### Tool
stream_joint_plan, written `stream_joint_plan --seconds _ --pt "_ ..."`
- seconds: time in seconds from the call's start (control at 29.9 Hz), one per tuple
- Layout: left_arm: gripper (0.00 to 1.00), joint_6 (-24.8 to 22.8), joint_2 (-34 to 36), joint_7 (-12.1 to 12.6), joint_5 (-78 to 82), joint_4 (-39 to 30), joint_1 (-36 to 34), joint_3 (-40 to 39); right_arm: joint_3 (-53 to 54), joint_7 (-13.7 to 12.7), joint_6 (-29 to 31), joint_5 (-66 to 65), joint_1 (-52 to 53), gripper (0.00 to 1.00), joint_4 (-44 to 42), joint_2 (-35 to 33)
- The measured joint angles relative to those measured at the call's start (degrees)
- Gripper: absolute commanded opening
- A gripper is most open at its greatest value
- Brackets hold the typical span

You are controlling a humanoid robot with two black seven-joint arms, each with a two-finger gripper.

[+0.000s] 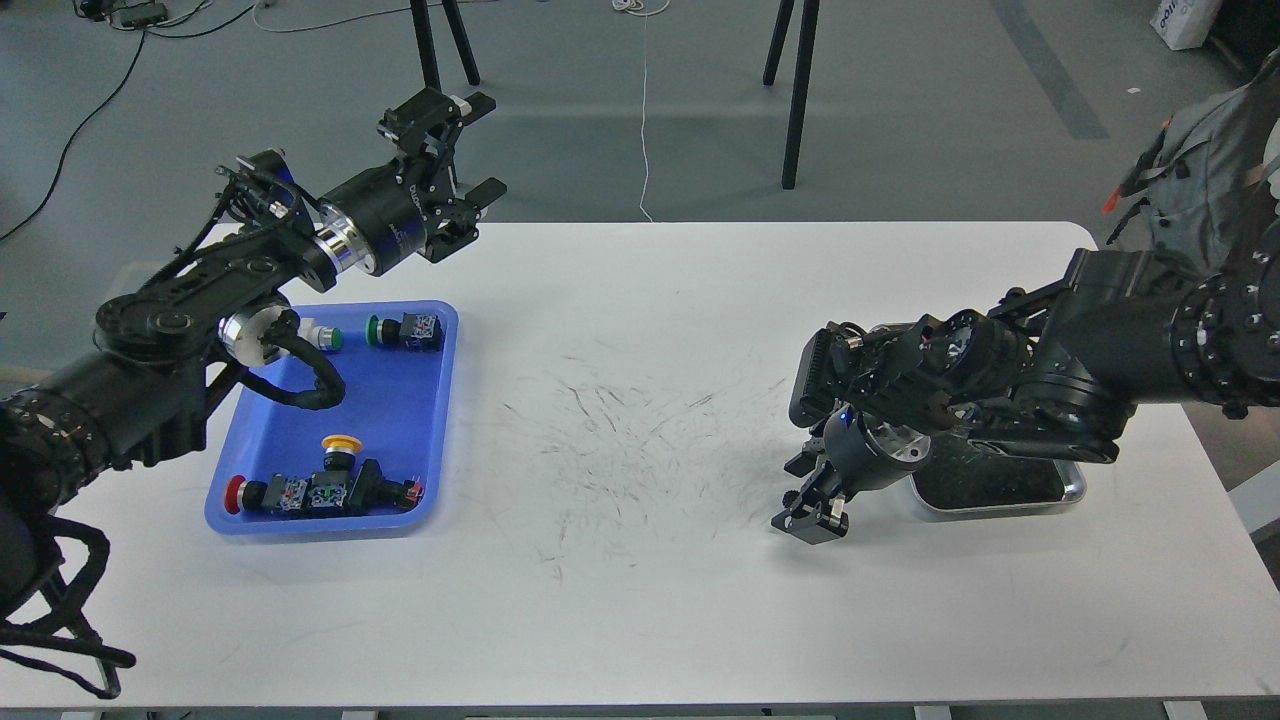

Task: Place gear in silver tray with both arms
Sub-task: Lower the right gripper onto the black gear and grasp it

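Note:
The silver tray lies at the right of the white table, mostly hidden under my right arm; its dark floor looks empty where it shows. My right gripper points down at the table just left of the tray; its fingers are partly open. My left gripper is open and empty, held high above the table's far edge, beyond the blue tray. The blue tray holds several push-button parts: a green one, a yellow one and a red one. No toothed gear shows.
The white table has dark scuff marks in its middle. Black tripod legs stand on the floor behind it. A grey bag sits off the far right corner.

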Motion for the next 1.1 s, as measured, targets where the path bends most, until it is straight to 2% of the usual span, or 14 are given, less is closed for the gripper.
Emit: stream_joint_plan --seconds 0.1,0.17,0.4,0.7,0.94,1.1 --pt "1.00 0.0 0.0 0.0 0.0 0.0 0.0 0.0 0.0 0.0 0.4 0.0 0.1 0.48 0.0 0.1" --pt "1.00 0.0 0.0 0.0 0.0 0.0 0.1 0.0 0.0 0.0 0.5 0.0 0.1 0.42 0.0 0.1" --pt "1.00 0.0 -0.2 0.0 0.0 0.5 0.1 0.0 -0.1 0.0 0.7 0.0 0.2 0.31 0.0 0.2" --pt "1.00 -0.1 -0.4 0.0 -0.1 0.9 0.2 0.0 0.0 0.0 0.7 -0.2 0.3 0.08 0.0 0.2" --pt "1.00 0.0 -0.5 0.0 -0.1 1.0 0.2 -0.1 -0.1 0.0 1.2 -0.2 1.0 0.03 -0.8 0.2" --pt "1.00 0.0 -0.7 0.0 -0.1 1.0 0.2 -0.1 0.0 0.0 1.3 0.0 1.9 0.02 -1.4 -0.5"
